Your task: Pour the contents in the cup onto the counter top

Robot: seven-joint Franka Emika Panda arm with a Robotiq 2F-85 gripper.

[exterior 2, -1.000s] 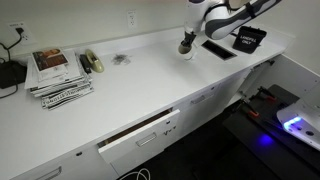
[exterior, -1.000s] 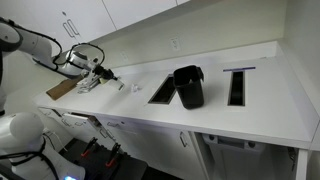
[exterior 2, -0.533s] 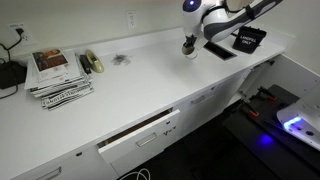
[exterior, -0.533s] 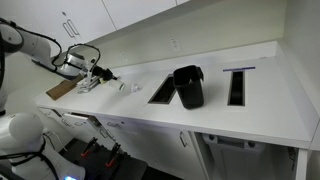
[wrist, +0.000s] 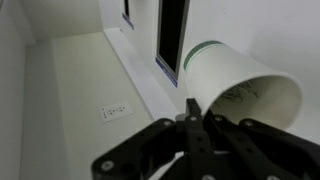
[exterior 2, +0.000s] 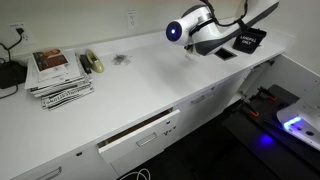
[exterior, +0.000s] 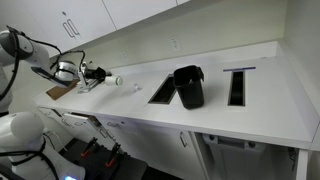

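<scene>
My gripper (wrist: 190, 106) is shut on the rim of the cup (wrist: 236, 86), a whitish paper cup with a green band. The cup is tipped on its side above the counter top (wrist: 255, 28), its mouth facing the lower right of the wrist view. In an exterior view the gripper (exterior: 96, 73) holds the cup (exterior: 115, 80) sideways near the counter's left end, above the white counter top (exterior: 250, 115). A few pale bits (exterior: 136, 87) lie on the counter just past the cup. In an exterior view the wrist (exterior 2: 190, 40) hides the cup.
A big black container (exterior: 188, 86) stands between two dark cut-outs (exterior: 162, 92) (exterior: 238, 86). A brown wooden board (exterior: 60, 89) lies under the arm. A stack of magazines (exterior 2: 58, 75) and small items lie at the counter's far end. A wall outlet (wrist: 115, 110) shows.
The wrist has turned and drawn back along the counter, tipping the cup from pointing down to lying on its side.
</scene>
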